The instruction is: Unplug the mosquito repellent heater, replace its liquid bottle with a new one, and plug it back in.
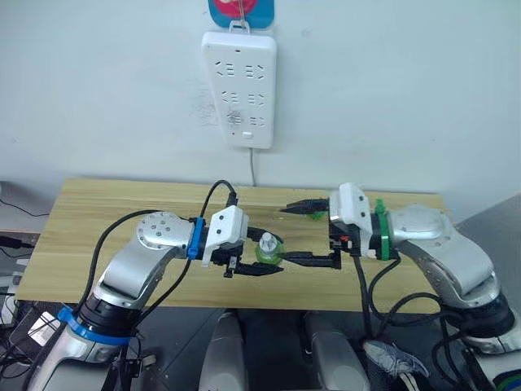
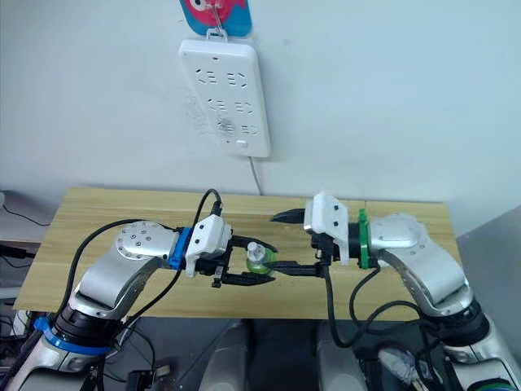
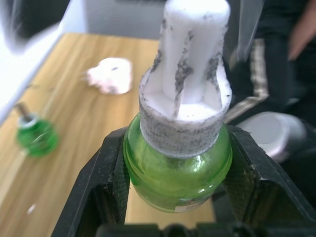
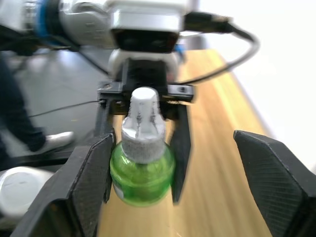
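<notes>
Your left gripper (image 1: pixel 262 259) has its jaws clamped on the green glass liquid bottle (image 3: pixel 177 173) above the wooden tabletop (image 1: pixel 122 212); right gripper (image 4: pixel 173 173) gapes around it; white heater (image 3: pixel 111 75) lies unplugged behind; judge this mid-swap; next, take the bottle over squarely.

The bottle (image 3: pixel 177 173) is clear green with a white cap streaked grey-black. A 2nd green bottle (image 3: pixel 35 137) lies on the pale, grained wood tabletop (image 1: pixel 106 212) beside the white heater (image 3: pixel 109 75). The left hand (image 1: pixel 259 259) and right hand (image 1: pixel 299 232) have black fingers. The power strip (image 1: pixel 238 88) is white on a white wall.
</notes>
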You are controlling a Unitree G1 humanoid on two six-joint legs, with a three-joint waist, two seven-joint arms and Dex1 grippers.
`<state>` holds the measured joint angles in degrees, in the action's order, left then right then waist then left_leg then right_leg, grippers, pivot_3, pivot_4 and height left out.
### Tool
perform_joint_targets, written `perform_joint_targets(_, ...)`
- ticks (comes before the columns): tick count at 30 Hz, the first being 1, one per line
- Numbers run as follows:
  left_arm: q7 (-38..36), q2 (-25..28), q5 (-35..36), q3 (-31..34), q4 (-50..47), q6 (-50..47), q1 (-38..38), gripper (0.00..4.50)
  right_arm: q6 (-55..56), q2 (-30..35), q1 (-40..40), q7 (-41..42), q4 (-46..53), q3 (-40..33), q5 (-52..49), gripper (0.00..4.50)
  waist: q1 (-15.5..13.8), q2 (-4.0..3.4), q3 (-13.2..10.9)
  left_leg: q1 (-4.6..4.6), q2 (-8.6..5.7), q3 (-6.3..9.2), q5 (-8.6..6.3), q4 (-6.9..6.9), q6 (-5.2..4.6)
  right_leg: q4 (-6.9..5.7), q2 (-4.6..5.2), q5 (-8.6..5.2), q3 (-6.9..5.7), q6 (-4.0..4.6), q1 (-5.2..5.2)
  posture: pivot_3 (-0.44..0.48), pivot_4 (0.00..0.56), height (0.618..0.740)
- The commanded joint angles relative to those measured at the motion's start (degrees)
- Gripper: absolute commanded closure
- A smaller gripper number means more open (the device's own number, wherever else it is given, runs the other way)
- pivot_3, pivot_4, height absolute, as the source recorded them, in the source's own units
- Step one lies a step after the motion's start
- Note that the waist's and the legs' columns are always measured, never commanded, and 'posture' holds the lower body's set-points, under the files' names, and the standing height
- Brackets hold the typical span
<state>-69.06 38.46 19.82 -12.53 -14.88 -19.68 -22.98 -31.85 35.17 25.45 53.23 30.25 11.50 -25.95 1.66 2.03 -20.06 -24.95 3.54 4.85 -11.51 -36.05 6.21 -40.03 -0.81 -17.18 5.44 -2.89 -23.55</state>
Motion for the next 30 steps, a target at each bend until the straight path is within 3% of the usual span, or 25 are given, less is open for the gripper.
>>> perform_joint_targets(1, 4.79, -2.09, -1.7, 0.14, -0.78, -0.1, 0.47, 2.24, -3.04, -1.6, -5.61, -9.69, 9.99, -1.55, 1.94, 0.62, 0.03, 0.0, 0.1, -0.01, 0.0, 0.02, 0.0, 0.0, 0.0, -0.01, 0.0, 0.0, -0.01, 0.0, 0.0, -0.029, 0.258, 0.735)
perform_joint_targets(5, 8.72, -4.27, -3.16, -0.42, -1.05, -0.78, 1.02, 2.24, -7.59, -6.53, -9.88, -19.76, 14.38, 3.25, 5.63, 0.62, 0.52, 0.01, 0.27, 0.03, 0.02, 0.01, 0.08, 0.01, 0.14, -0.07, -0.01, 0.0, 0.01, 0.0, -0.01, -0.041, 0.256, 0.735)
perform_joint_targets(10, 9.51, -5.08, -2.72, -0.7, -1.63, -1.73, 1.03, 2.24, -7.52, -10.54, -9.22, -24.66, 12.3, 6.35, 9.35, 0.62, 0.97, -0.01, 0.33, 0.08, 0.03, 0.0, 0.09, -0.02, 0.14, -0.19, -0.04, 0.0, 0.04, 0.0, -0.01, -0.047, 0.252, 0.735)
perform_joint_targets(15, 9.26, -5.23, -2.31, -0.86, -1.85, -2.0, 0.67, 2.24, -6.78, -11.53, -9.25, -24.22, 11.23, 6.44, 9.17, 1.79, 1.17, -0.01, 0.6, 0.08, 0.01, 0.01, 0.11, -0.02, 0.08, -0.22, -0.03, 0.0, 0.03, 0.01, -0.01, -0.042, 0.253, 0.735)
perform_joint_targets(19, 8.39, -5.05, -1.73, -0.77, -2.07, -1.97, 0.56, 2.24, -5.27, -8.91, -9.89, -20.02, 10.26, 6.77, 8.09, 3.34, 1.18, 0.0, 0.64, 0.08, 0.0, 0.02, 0.1, -0.01, 0.05, -0.24, -0.03, 0.0, 0.01, 0.01, -0.01, -0.039, 0.254, 0.735)
perform_joint_targets(20, 8.21, -5.02, -1.64, -0.7, -1.99, -1.94, 0.46, 2.24, -4.67, -8.49, -9.45, -18.77, 9.41, 6.84, 7.81, 3.52, 1.18, 0.0, 0.66, 0.08, 0.0, 0.02, 0.1, -0.01, 0.05, -0.25, -0.03, 0.0, 0.01, 0.01, -0.01, -0.039, 0.254, 0.735)
perform_joint_targets(30, -2.89, 0.03, 1.39, -0.41, -3.29, 2.62, 2.02, 2.24, 7.25, 0.07, 5.65, 11.69, -8.82, 6.26, 1.31, 3.52, 1.2, 0.01, 0.68, 0.17, 0.01, 0.03, 0.11, -0.03, -0.01, -0.42, -0.05, 0.01, -0.02, 0.03, 0.01, -0.004, 0.258, 0.735)
